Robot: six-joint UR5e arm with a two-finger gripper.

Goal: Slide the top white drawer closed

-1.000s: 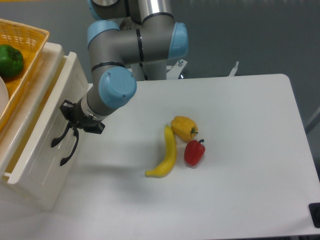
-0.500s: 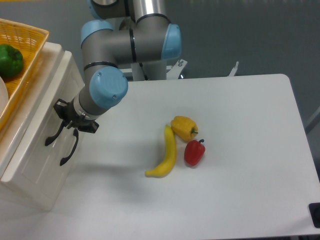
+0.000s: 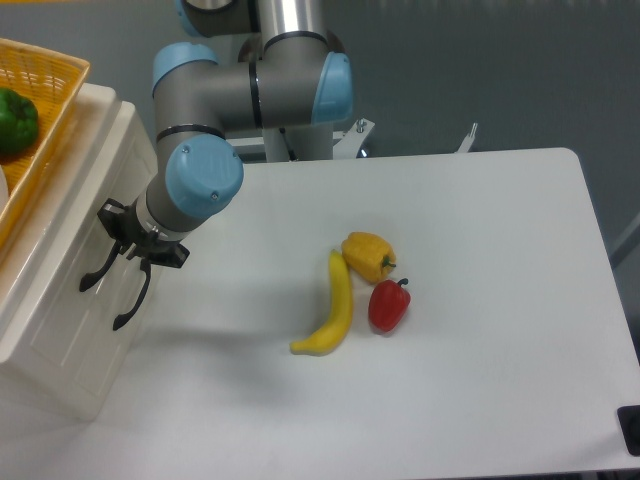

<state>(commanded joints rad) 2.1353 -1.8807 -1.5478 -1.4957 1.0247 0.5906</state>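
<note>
The top white drawer (image 3: 95,185) is the upper front of the cream cabinet at the left, and it sits almost flush with the cabinet body. Its curved black handle (image 3: 92,273) shows just left of my gripper (image 3: 135,252). The gripper's black fingers look closed together, hold nothing, and press against the drawer front beside the handle. The lower drawer's own black handle (image 3: 128,305) hangs just below the gripper.
An orange basket (image 3: 55,80) holding a green pepper (image 3: 15,120) sits on top of the cabinet. A banana (image 3: 335,310), a yellow pepper (image 3: 368,255) and a red pepper (image 3: 389,305) lie together at the table's middle.
My gripper has moved left against the drawer front, and the top drawer has slid into the cabinet. The basket and cabinet top have shifted slightly left.
</note>
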